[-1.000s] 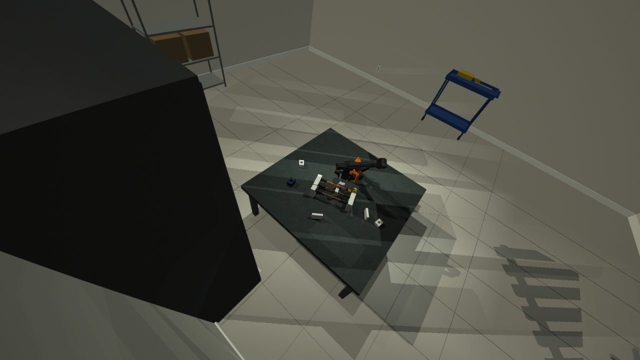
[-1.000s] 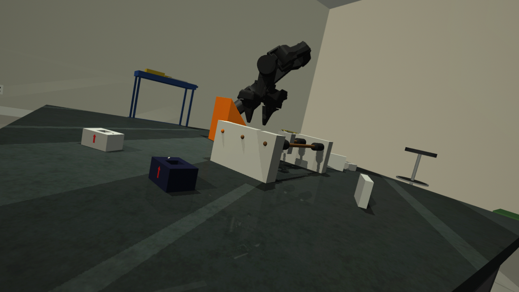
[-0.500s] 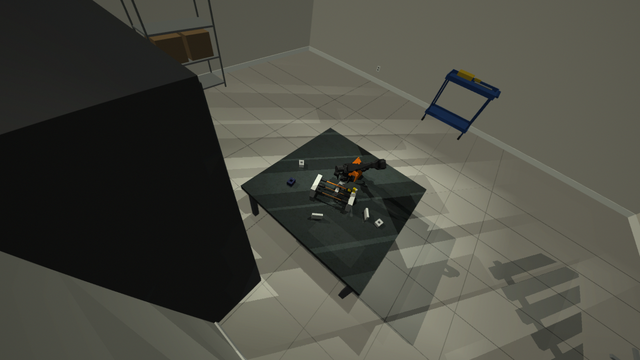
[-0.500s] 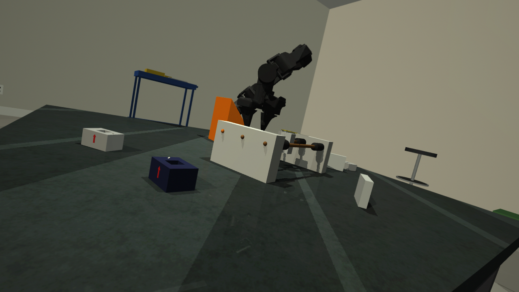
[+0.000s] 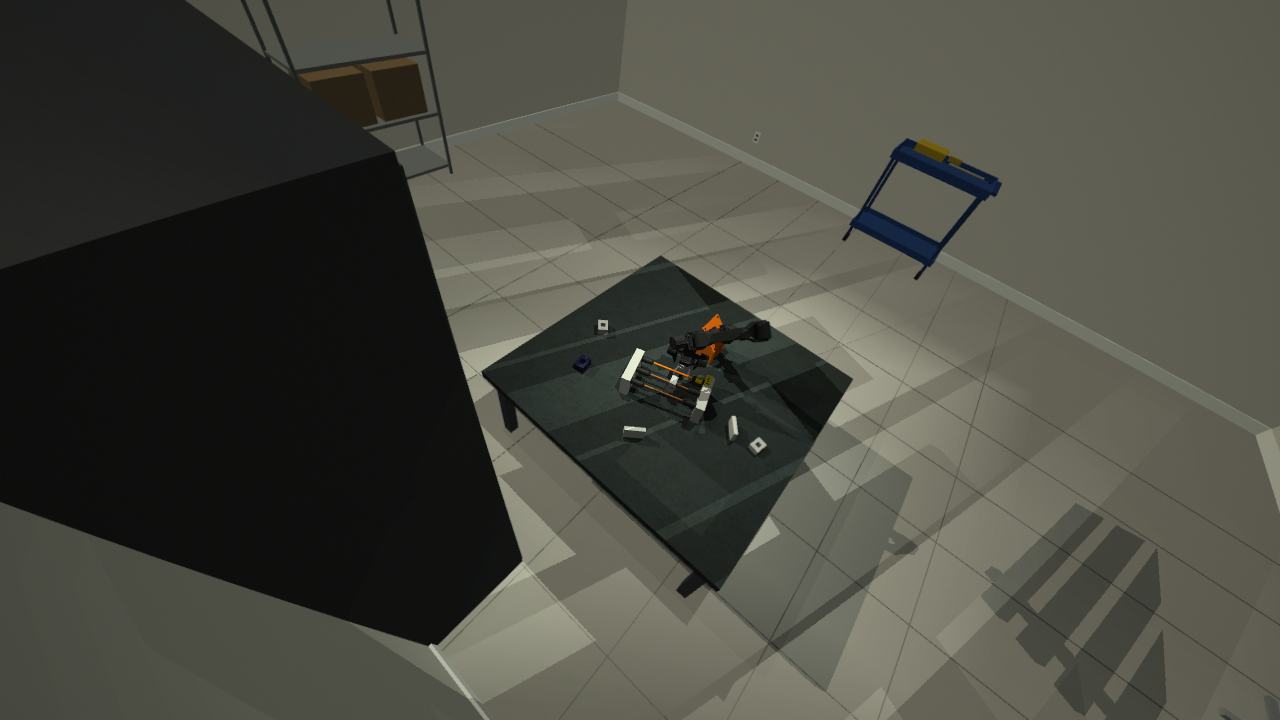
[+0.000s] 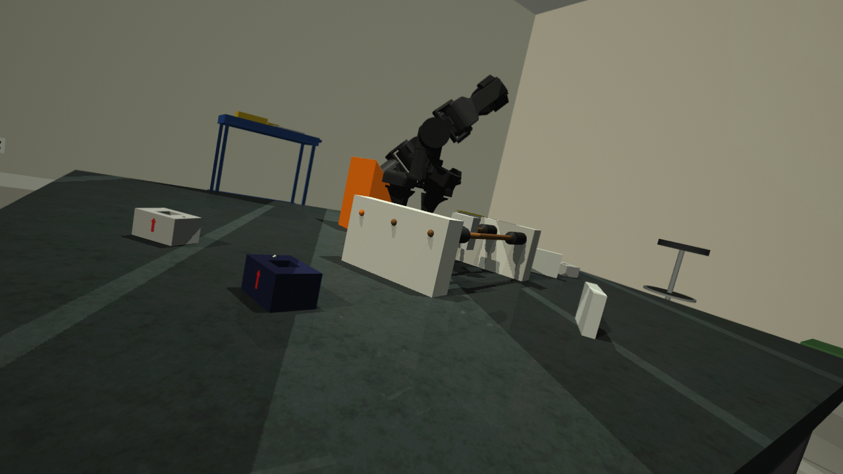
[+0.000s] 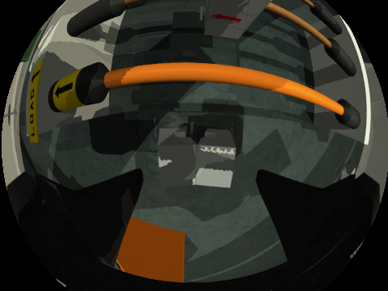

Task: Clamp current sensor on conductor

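Note:
The open sensor (image 7: 175,158), two grey-white halves side by side, stands on the table just on the robot's side of the LOAD conductor (image 7: 194,73) (image 5: 666,367). No arrow shows on it in the wrist view; the arm hides it in the top view. The orange conductor runs between two white end plates. A yellow LOAD marker (image 7: 34,105) is on the left plate, and a yellow sleeve (image 7: 66,91) beside it has an arrow pointing left. My gripper (image 7: 201,176) (image 6: 415,206) is open and empty, pointing down, one finger either side of the sensor in the wrist view. Exact height is unclear.
A closed grey sensor (image 7: 228,20) (image 5: 674,379), red arrow left, sits round the neighbouring conductor. A navy sensor (image 6: 282,286) (image 5: 581,362), a white sensor (image 6: 153,226) (image 5: 602,325) and white blocks (image 5: 634,432) (image 5: 733,428) stand around the rack. The orange arm mount (image 7: 155,250) is close behind.

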Controlling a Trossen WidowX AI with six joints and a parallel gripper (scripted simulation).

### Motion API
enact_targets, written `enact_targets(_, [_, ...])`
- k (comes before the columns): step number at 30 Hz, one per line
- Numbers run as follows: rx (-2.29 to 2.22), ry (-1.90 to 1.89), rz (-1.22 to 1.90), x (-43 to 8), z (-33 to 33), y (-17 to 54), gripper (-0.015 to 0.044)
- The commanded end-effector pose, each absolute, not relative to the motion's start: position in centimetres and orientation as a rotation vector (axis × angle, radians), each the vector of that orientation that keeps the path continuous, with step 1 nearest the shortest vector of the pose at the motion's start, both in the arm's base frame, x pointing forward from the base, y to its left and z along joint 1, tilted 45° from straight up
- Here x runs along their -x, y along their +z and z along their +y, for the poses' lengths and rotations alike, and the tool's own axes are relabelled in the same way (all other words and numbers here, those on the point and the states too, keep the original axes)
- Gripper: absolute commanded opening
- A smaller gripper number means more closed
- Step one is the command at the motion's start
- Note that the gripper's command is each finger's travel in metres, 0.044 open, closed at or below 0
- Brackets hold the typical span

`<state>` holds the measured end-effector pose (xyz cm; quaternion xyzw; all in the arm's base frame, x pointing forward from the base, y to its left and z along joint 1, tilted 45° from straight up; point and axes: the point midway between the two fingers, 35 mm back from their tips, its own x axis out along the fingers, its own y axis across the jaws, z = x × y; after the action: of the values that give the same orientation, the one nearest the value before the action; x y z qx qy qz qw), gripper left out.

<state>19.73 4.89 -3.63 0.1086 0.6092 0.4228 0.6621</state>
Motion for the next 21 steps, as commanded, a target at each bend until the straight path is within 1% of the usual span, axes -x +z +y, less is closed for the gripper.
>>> enact_targets(1, [-0.257,0.955,1.381,-19.47,5.29,-3.95,0.0440])
enact_targets(7, [-0.246,0.956,1.378,-19.69,4.99,-3.72,0.0282])
enact_targets(19, [-0.246,0.956,1.378,-19.69,4.99,-3.72,0.0202])
enact_targets(21, [-0.245,0.955,1.378,-19.79,4.78,-3.55,0.0150])
